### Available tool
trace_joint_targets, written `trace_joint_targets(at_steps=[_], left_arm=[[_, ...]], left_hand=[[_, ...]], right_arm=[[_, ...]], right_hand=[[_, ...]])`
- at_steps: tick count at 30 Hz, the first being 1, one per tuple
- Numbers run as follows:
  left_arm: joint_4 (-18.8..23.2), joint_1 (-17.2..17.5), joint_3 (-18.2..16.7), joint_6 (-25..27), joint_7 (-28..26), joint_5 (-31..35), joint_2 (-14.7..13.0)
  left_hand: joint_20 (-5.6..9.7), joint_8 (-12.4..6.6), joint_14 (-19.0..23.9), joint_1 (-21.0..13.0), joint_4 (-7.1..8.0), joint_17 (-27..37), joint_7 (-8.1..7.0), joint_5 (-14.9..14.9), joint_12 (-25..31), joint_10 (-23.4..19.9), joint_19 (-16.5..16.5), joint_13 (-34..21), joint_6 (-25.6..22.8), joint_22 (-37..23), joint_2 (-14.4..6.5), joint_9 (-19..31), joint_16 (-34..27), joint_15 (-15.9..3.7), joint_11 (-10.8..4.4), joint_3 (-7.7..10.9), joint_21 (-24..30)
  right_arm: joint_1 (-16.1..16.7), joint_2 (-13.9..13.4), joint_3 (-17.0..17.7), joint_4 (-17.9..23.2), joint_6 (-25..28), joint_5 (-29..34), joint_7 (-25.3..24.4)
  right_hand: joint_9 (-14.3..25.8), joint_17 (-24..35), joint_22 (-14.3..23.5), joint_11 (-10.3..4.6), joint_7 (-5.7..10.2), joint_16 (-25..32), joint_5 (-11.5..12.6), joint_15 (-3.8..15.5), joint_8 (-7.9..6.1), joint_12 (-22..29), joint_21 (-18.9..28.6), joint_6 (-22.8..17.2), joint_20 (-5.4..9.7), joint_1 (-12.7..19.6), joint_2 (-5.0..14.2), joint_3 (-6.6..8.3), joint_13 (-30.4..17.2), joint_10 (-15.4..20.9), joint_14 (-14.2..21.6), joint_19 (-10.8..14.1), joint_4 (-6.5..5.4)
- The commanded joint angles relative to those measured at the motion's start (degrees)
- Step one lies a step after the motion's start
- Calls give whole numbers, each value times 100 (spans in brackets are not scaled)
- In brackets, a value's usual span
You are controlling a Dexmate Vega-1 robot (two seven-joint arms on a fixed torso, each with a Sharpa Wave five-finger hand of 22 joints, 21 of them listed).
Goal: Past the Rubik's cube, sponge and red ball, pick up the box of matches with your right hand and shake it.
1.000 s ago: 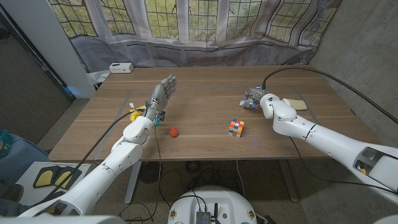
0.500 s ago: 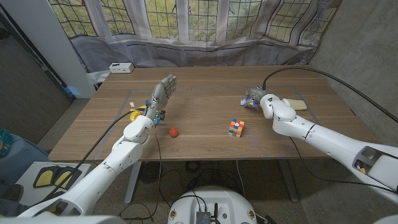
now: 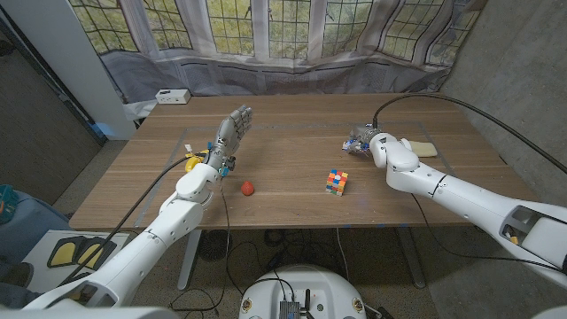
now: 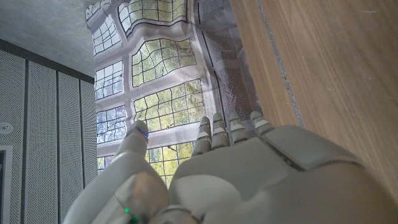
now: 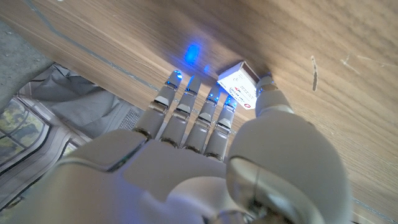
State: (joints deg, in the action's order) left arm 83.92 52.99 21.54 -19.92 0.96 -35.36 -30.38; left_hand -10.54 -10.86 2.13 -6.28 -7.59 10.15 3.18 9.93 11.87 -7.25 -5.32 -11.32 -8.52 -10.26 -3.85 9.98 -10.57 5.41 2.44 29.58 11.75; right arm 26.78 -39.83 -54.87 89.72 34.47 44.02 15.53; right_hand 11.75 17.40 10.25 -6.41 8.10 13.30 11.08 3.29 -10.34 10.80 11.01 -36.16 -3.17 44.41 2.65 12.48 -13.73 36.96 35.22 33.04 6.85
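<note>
Your right hand (image 3: 361,140) has crept slightly farther over the wooden counter (image 3: 292,133) since a second ago; the rest is unmoved. Nearest you lie the small red ball (image 3: 248,188) and multicoloured Rubik's cube (image 3: 335,182). Farther off, the small white matchbox (image 5: 239,87) lies on the counter between that hand's fingertips and thumb, long axis across them; whether it's pinched, you cannot tell. Your left hand (image 3: 230,136) stands spread, empty.

Soft, even light; head view sharp, slight bend at edges. Faint shadows on table (image 3: 292,124). Blue LED glare on wood in right wrist view; right hand (image 5: 205,155) blurred close-up. Printed window panes bright in left wrist view.
</note>
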Motion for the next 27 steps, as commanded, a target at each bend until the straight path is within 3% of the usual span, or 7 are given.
trace_joint_targets(at_steps=[1,12,23,27], left_arm=[[-68,-44,-3,5,55,-41,4],[-74,4,-56,-26,59,-81,-28],[-113,16,-92,-81,158,-140,-55],[-126,26,-103,-96,202,-180,-56]], left_hand=[[-7,-19,-18,-74,-3,9,6,7,39,1,-38,-20,-35,-28,-13,28,-3,24,-30,49,-19],[-11,-15,-14,-84,-5,8,8,9,38,6,-34,-20,-44,-29,-21,28,-7,30,-31,58,-17],[-15,-10,-9,-97,-6,8,7,14,44,-4,-29,-20,-49,-29,-35,28,-10,33,-30,69,-14],[-19,-10,-8,-101,-7,8,9,15,45,-6,-29,-20,-55,-29,-38,28,-10,34,-23,73,-14]], right_arm=[[-41,9,-34,80,83,51,142],[9,1,2,204,193,62,125],[112,-79,89,564,406,107,179],[187,-126,173,752,473,55,183]], right_hand=[[10,39,18,56,-36,-44,22,29,41,-23,5,306,-47,-104,-7,-34,-21,-204,-118,-77,-8],[8,45,24,230,-5,-91,30,-44,71,-10,38,1163,-127,-272,-98,-84,-7,-561,-262,-127,-13],[7,60,25,309,-40,-115,28,-93,8,3,36,1253,-158,-437,-123,-133,-2,-668,-378,-173,-72],[5,60,26,408,-91,-204,38,-183,-21,-6,24,1331,-181,-501,-119,-135,3,-824,-678,-256,-78]])
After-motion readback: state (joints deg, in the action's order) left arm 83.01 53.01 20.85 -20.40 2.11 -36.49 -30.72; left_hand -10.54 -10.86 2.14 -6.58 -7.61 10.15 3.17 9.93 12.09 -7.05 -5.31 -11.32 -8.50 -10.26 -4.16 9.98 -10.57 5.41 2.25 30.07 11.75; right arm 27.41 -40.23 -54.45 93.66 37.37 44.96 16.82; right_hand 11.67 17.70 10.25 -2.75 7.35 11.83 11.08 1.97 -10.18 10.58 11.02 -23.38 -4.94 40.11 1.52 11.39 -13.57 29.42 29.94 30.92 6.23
